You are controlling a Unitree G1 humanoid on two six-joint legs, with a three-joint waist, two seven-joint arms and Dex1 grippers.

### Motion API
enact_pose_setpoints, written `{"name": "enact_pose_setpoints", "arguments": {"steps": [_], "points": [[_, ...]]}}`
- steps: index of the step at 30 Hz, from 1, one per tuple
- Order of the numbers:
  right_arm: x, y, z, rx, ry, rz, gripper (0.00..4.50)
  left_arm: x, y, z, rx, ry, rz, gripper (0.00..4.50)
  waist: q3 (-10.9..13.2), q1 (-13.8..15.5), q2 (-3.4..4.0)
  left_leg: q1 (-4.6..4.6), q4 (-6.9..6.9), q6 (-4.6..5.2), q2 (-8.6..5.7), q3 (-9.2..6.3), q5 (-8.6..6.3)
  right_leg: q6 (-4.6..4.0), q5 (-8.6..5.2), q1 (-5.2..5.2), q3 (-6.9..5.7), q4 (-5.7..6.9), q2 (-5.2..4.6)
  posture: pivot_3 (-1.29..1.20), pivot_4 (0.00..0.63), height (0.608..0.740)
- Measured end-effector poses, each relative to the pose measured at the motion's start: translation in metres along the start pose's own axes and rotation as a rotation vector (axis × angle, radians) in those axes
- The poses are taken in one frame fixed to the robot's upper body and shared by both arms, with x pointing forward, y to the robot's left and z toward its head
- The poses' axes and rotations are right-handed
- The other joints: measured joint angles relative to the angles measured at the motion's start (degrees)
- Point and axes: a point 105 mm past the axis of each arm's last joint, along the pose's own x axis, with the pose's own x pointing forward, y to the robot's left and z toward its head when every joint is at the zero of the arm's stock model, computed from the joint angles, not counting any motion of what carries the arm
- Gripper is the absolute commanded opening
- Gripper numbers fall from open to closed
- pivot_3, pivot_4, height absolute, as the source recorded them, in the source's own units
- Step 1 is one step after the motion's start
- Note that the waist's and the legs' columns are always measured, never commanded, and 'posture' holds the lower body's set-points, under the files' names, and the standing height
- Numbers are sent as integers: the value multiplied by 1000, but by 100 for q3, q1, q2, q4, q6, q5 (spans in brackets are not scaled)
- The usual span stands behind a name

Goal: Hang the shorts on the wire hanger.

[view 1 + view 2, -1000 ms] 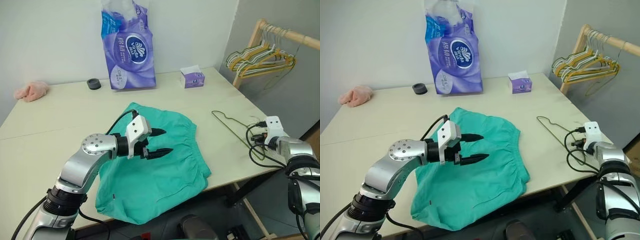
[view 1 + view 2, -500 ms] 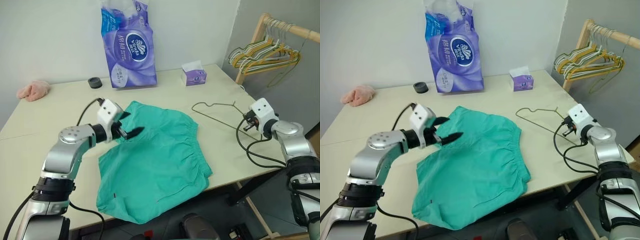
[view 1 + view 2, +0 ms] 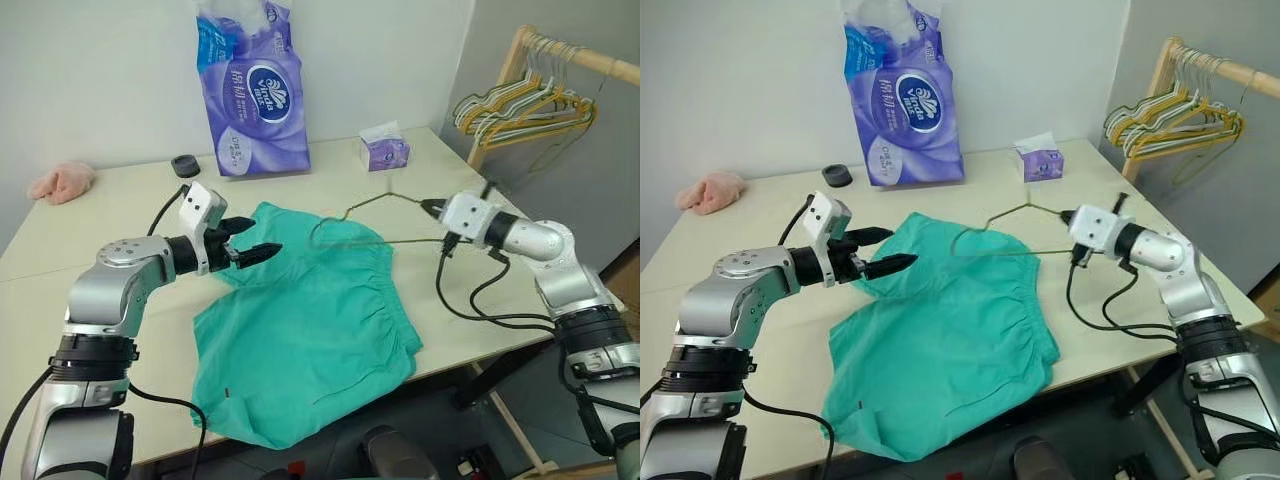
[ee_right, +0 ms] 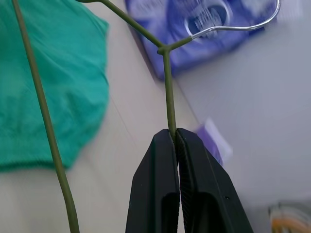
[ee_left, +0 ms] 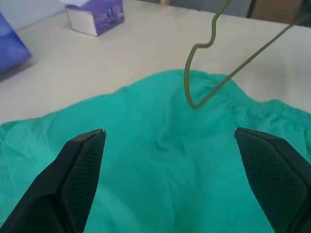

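I see the shorts (image 3: 310,330) as soft, matt teal cloth, gathered at the waistband. The wire hanger (image 3: 352,212) looks like thin, smooth olive-coated metal. My table (image 3: 110,230) is a matt pale surface, and the toilet-paper pack (image 3: 250,95) wears glossy purple plastic.

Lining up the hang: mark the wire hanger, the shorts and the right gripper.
wire hanger (image 3: 1012,253), right eye view, lower wire.
shorts (image 3: 940,340), right eye view, middle of cloth.
right gripper (image 4: 174,141), right wrist view, fingertips.
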Motion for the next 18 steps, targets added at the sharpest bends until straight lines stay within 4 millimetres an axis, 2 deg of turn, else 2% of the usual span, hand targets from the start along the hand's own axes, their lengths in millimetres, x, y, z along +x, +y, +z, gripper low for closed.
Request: {"name": "enact_pose_setpoints", "arguments": {"steps": [2,5,12,18], "points": [[11,4,26,-71,-100,42,0,5,-6,-4,6,27,-42,4467,0,-20,0,-1,0,0,0,-3,0,0,0,0,-2,-1,-1,-312,36,740],[16,3,41,-115,-157,65,0,9,-15,-12,10,67,-103,4467,1,3,-1,-3,2,0,-2,-4,0,0,0,1,-3,-4,-6,-313,38,740],[21,7,52,-146,-198,114,0,5,-40,-29,-23,136,-245,4467,4,-5,4,-2,0,0,-1,-6,0,-1,0,-3,-2,-1,-5,-311,40,740],[21,10,54,-161,-210,126,0,4,-39,-32,-21,140,-225,4467,5,3,6,-1,1,0,-1,-6,0,-1,0,-3,-2,-1,-5,-308,41,740]]}}
